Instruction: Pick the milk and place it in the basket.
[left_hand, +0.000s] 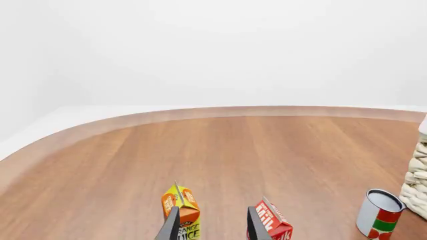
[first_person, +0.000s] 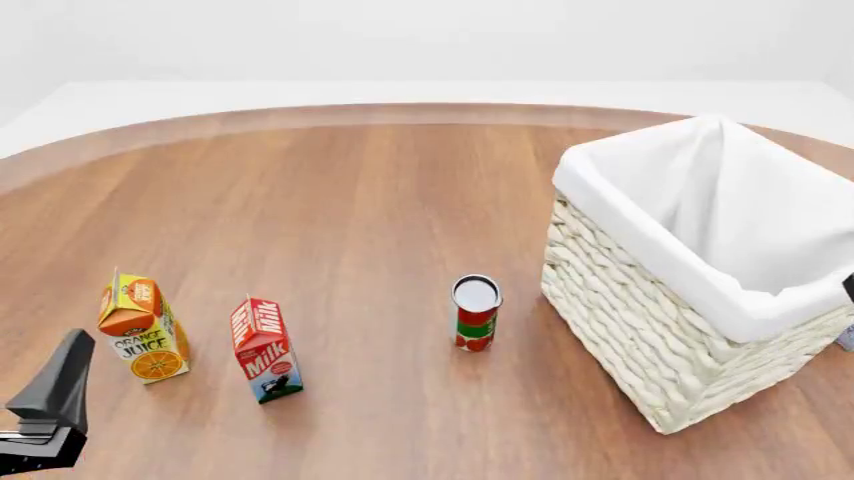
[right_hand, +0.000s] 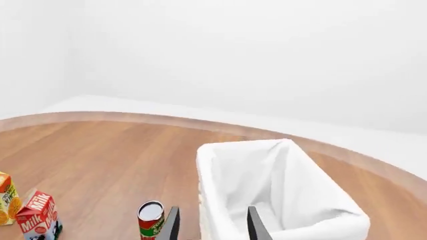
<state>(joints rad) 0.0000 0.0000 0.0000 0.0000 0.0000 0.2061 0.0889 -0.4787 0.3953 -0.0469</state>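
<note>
Milk (first_person: 266, 350) stood upright at 9 o'clock of basket (first_person: 694, 290), likely light, stiff; grip mid-body sides; both fingers apart, empty.

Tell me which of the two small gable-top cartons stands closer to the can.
The red-topped milk carton; the orange-and-yellow juice carton stands farther from the red-and-green can.

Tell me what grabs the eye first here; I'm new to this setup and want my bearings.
The big cream wicker basket with its white cloth lining dominates the right side of the wooden table. To its left stand three small items in a row: a red-and-green can nearest the basket, then the red-topped milk carton, then the orange juice carton. The left end effector hangs open, holding nothing.
</note>
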